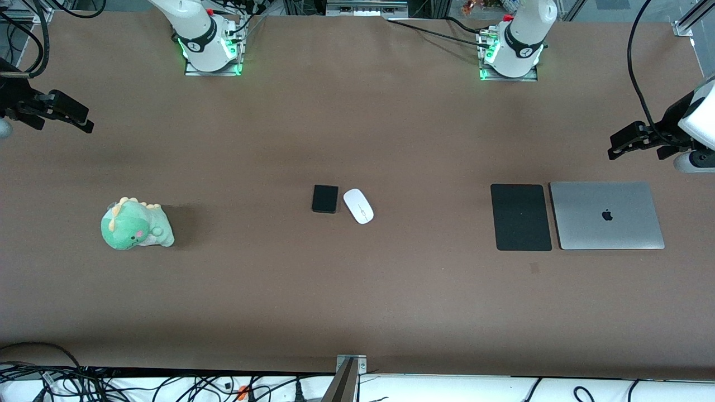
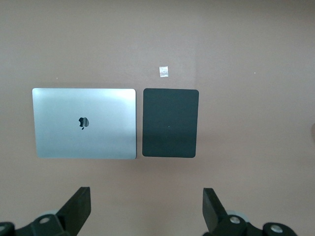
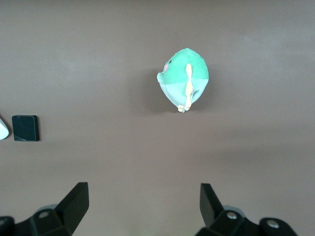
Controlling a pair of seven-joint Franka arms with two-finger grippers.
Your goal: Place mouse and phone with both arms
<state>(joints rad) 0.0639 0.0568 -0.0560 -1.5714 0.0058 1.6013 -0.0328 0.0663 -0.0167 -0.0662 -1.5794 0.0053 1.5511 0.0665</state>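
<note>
The white mouse [image 1: 358, 205] and the small black phone [image 1: 325, 198] lie side by side at the table's middle, the phone toward the right arm's end. In the right wrist view the phone [image 3: 25, 128] shows whole and the mouse [image 3: 3, 129] only as a sliver at the edge. My left gripper [image 1: 620, 144] hangs open and empty in the air at the left arm's end of the table, over bare table near the laptop; it also shows in the left wrist view [image 2: 146, 206]. My right gripper [image 1: 78, 118] hangs open and empty at the right arm's end; it also shows in the right wrist view [image 3: 144, 204].
A closed silver laptop [image 1: 606, 215] and a black mouse pad [image 1: 520, 216] lie side by side toward the left arm's end. A green plush dinosaur [image 1: 136, 224] sits toward the right arm's end. A small tape mark [image 2: 164, 71] lies by the pad.
</note>
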